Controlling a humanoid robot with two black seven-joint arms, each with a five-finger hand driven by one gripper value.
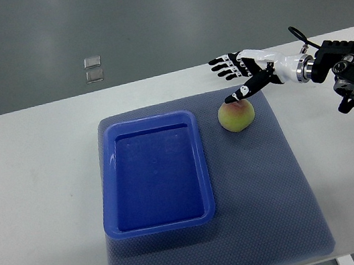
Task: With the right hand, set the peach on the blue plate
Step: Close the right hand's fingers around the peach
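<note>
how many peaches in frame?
1. The peach sits on the grey mat, just right of the empty blue plate, under the right robot hand. Nothing looks hidden.

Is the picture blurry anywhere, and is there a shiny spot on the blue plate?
Top view: sharp all over. The blue plate shows only soft pale sheen on its floor, no harsh glare. The peach casts a faint shadow on the grey mat. The right hand looks crisp, not smeared.
</note>
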